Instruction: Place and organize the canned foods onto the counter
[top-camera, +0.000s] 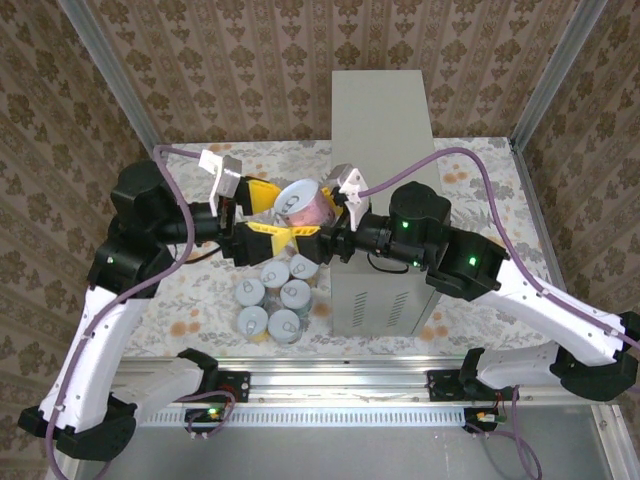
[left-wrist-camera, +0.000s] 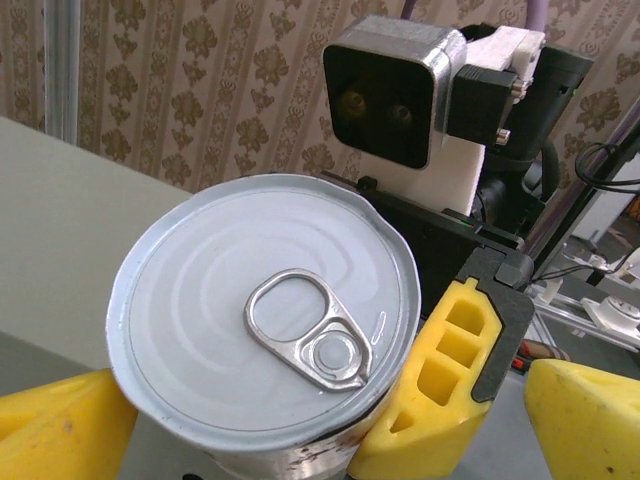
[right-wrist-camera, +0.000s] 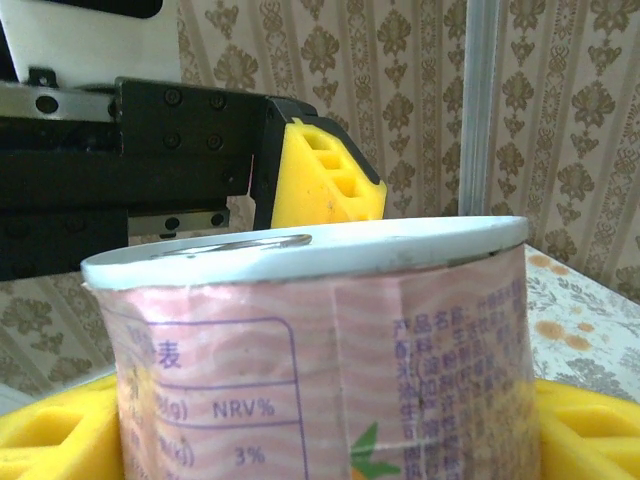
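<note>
The right gripper (top-camera: 325, 215) was clamped on the pink tin (top-camera: 303, 203), its yellow fingers (right-wrist-camera: 55, 435) pressed against the label on either side. The tin was tilted between them, its lid leaning toward the left gripper and just above the fingers. Facing it fingertip to fingertip, the left gripper (left-wrist-camera: 320, 435) stood apart, its two yellow pads (left-wrist-camera: 590, 420) spread wider than the tin. One of the right gripper's fingers sat in the gap between the tin and the left gripper's pad nearer the arm bases. From the left wrist, the tin's silvery lid lay straight ahead between the parted jaws, pull-tab (left-wrist-camera: 310, 335) up.

The tin hung in the air between the two tools, not on the counter (top-camera: 385, 110) — the grey box stood just behind the right gripper's wrist, and the right arm (top-camera: 470, 262) reached across its top. Whether the tin was level with the counter's top could not be told. Below both grippers and a little toward the arm bases, the other tins (top-camera: 296, 293) stood lids-up in a tight cluster on the floral floor (top-camera: 200, 300), beside the counter's wall nearest the left arm.
</note>
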